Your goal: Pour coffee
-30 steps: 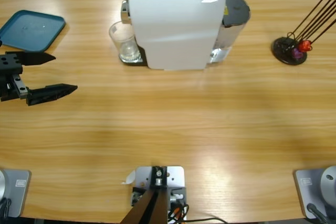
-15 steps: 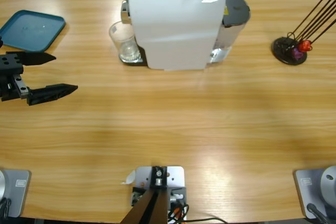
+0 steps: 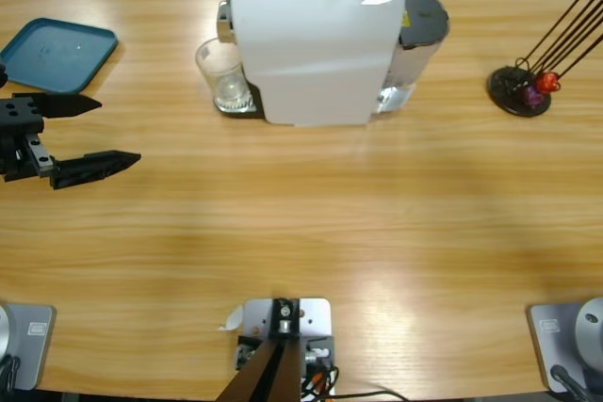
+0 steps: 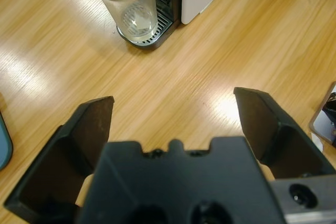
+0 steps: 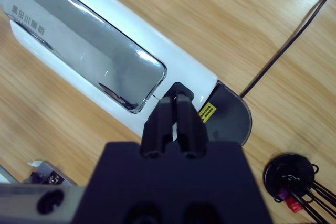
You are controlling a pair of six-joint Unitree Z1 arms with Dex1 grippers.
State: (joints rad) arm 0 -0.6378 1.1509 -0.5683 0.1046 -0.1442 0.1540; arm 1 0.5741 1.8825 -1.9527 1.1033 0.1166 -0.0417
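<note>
A white machine (image 3: 316,44) stands near the far edge of the table (image 3: 311,223), its silver lid (image 5: 79,45) along the top. A clear glass (image 3: 223,75) sits on the drip tray (image 4: 157,32) at the machine's left end, and it is empty.

The left gripper (image 3: 89,134) hovers over the table's left side, well apart from the glass, its jaws spread wide with nothing between them. From its wrist view the glass stands straight ahead, upright. A blue tray (image 3: 57,52) lies in the far left corner, beyond that gripper.

The right gripper (image 5: 176,100) hangs above the machine, its jaws pressed together and empty, their tips at the black tab (image 5: 178,90) at the end of the lid. Just beyond is the grey tank (image 5: 231,114) with a yellow sticker (image 5: 207,112). A black capsule stand (image 3: 518,89) with thin rods sits far right, holding a few coloured capsules (image 3: 540,88).
</note>
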